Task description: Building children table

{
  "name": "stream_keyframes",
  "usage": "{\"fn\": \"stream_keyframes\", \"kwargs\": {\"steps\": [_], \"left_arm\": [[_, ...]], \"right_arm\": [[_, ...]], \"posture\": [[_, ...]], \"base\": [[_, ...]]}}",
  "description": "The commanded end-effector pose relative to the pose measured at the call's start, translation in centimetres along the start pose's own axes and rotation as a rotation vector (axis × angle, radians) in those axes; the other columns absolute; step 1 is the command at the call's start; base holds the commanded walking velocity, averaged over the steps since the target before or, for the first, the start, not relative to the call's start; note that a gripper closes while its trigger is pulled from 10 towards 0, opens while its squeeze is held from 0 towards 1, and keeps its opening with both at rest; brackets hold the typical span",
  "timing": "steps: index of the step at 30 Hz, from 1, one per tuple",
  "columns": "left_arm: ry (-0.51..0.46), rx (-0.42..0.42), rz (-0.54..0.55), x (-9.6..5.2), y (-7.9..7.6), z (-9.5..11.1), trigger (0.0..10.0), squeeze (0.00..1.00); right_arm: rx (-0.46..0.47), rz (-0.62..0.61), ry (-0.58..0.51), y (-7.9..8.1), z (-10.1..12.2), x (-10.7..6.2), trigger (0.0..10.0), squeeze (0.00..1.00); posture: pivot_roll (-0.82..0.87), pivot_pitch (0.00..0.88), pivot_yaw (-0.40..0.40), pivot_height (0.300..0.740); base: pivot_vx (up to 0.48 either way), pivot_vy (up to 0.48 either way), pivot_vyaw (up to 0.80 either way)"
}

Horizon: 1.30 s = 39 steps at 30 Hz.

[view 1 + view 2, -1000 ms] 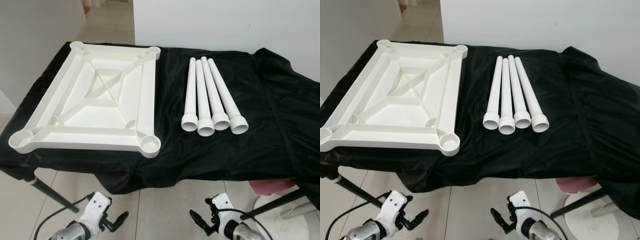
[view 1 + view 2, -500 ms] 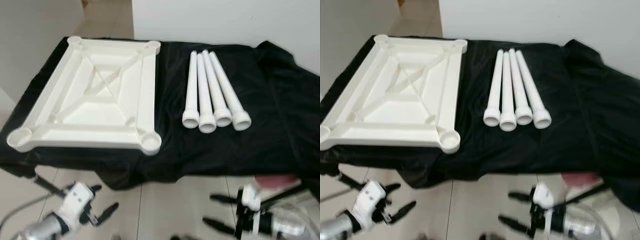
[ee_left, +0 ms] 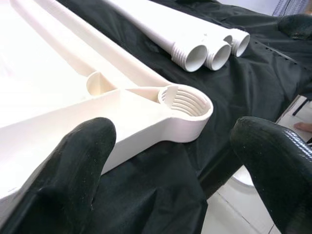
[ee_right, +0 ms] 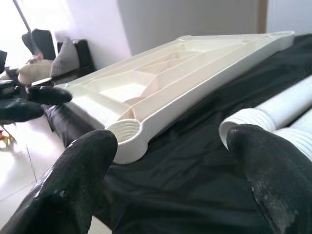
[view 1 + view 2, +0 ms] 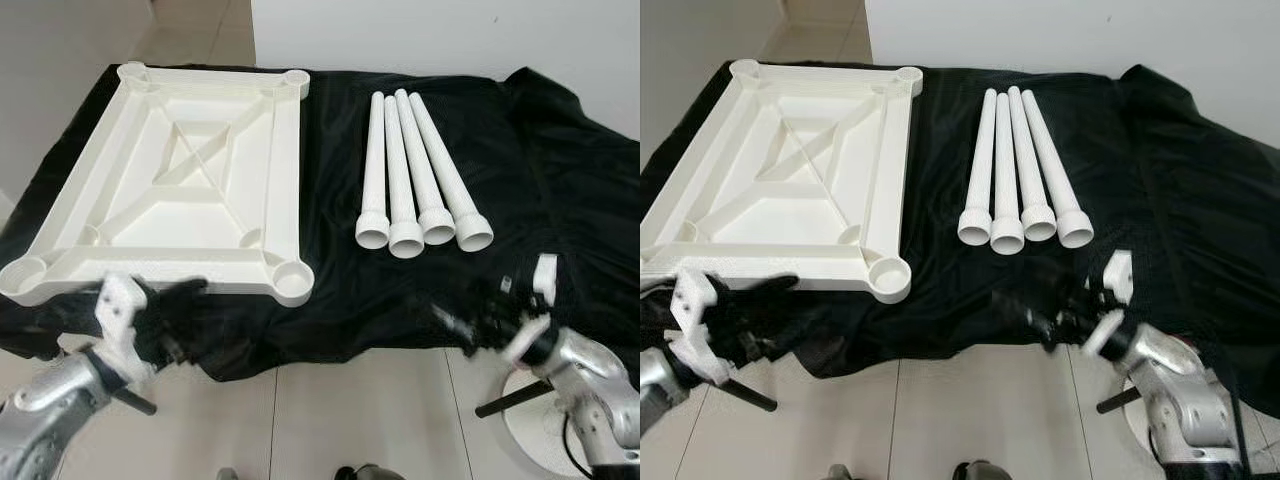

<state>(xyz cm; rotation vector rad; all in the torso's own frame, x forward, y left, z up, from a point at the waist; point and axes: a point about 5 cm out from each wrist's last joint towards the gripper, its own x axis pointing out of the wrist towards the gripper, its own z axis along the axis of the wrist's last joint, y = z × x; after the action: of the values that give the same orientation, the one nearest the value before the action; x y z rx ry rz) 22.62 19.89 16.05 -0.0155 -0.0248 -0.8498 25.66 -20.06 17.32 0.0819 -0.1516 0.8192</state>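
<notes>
We see a black cloth (image 5: 560, 160) draped over the surface, wrinkled and bunched on the right side, its front edge hanging down in loose folds. Beneath it lies a floor of pale tiles (image 5: 350, 410) with thin grout lines. A white wall (image 5: 450, 35) rises behind the surface, and a lighter passage of floor runs off at the far left. At lower right stands a round white base (image 5: 525, 425) with a dark rod (image 5: 505, 400) slanting across it. In the right wrist view we make out a dark sofa (image 4: 73, 53) with a grey cushion (image 4: 64, 58) on it, well apart in the background.
</notes>
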Motion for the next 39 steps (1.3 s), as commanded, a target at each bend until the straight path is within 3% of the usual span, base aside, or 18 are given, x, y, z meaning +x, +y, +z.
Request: {"fn": "stream_keyframes", "kwargs": {"steps": [1, 6, 9, 14, 17, 20, 21, 25, 28, 31, 33, 39], "left_arm": [[-0.012, 0.014, -0.21, 0.6, -1.2, 0.1, 10.0, 0.0], [-0.02, -0.012, -0.103, 2.5, -1.1, 0.3, 10.0, 0.0], [0.04, -0.059, -0.052, 3.6, -1.0, -0.1, 10.0, 0.0], [-0.059, -0.077, -0.056, 5.7, -2.4, 0.8, 10.0, 0.0], [-0.031, -0.073, 0.012, 6.7, -1.5, 0.7, 10.0, 0.0], [-0.067, -0.031, 0.194, 8.0, 1.1, 1.3, 10.0, 0.0], [-0.067, -0.031, 0.194, 8.0, 1.1, 1.3, 10.0, 0.0], [-0.057, 0.041, 0.395, 9.4, 3.7, 1.8, 10.0, 0.0], [-0.083, 0.069, 0.409, 9.9, 3.7, 2.4, 10.0, 0.0], [-0.141, 0.063, 0.383, 10.6, 2.9, 3.4, 10.0, 0.0], [-0.143, 0.105, 0.35, 11.2, 2.2, 3.8, 10.0, 0.0], [-0.171, 0.107, 0.258, 12.4, 0.2, 3.8, 10.0, 0.0]], "right_arm": [[0.019, -0.104, -0.014, -1.0, -0.1, 0.2, 10.0, 0.0], [0.033, -0.246, -0.122, -2.0, 0.8, 1.2, 10.0, 0.0], [0.041, -0.264, -0.149, -2.1, 1.1, 1.7, 10.0, 0.0], [0.014, -0.336, -0.176, -2.2, 1.1, 2.8, 10.0, 0.0], [-0.035, -0.435, -0.162, -3.0, 1.0, 3.1, 10.0, 0.0], [-0.059, -0.509, -0.089, -3.9, 0.1, 3.4, 10.0, 0.0], [-0.059, -0.509, -0.089, -3.9, 0.1, 3.4, 10.0, 0.0], [-0.159, -0.631, -0.056, -5.1, 0.0, 3.9, 10.0, 0.0], [-0.176, -0.718, -0.068, -5.9, 0.3, 3.8, 10.0, 0.0], [-0.169, -0.832, -0.08, -7.1, 0.5, 3.6, 10.0, 0.0], [-0.172, -0.896, -0.075, -7.8, 0.3, 3.4, 10.0, 0.0], [-0.131, -0.971, -0.046, -9.2, -0.5, 3.6, 10.0, 0.0]], "posture": [[0.0, 0.084, -0.034, 0.74], [0.0, 0.073, -0.038, 0.74], [0.0, 0.068, -0.037, 0.74], [0.0, 0.06, -0.039, 0.74], [0.0, 0.057, -0.042, 0.74], [0.0, 0.052, -0.049, 0.74], [0.0, 0.052, -0.049, 0.74], [-0.01, 0.043, -0.05, 0.74], [-0.01, 0.038, -0.049, 0.74], [-0.02, 0.035, -0.049, 0.74], [-0.02, 0.034, -0.048, 0.74], [-0.02, 0.032, -0.047, 0.74]], "base": [[0.0, 0.0, 0.0], [0.0, 0.0, 0.0], [0.0, 0.0, 0.0], [0.0, 0.0, 0.0], [0.0, 0.0, 0.0], [0.0, 0.0, 0.0], [0.0, 0.0, 0.0], [0.0, 0.0, 0.0], [0.0, 0.0, 0.0], [0.0, 0.0, 0.0], [0.0, 0.0, 0.0], [0.0, 0.0, 0.0]]}}
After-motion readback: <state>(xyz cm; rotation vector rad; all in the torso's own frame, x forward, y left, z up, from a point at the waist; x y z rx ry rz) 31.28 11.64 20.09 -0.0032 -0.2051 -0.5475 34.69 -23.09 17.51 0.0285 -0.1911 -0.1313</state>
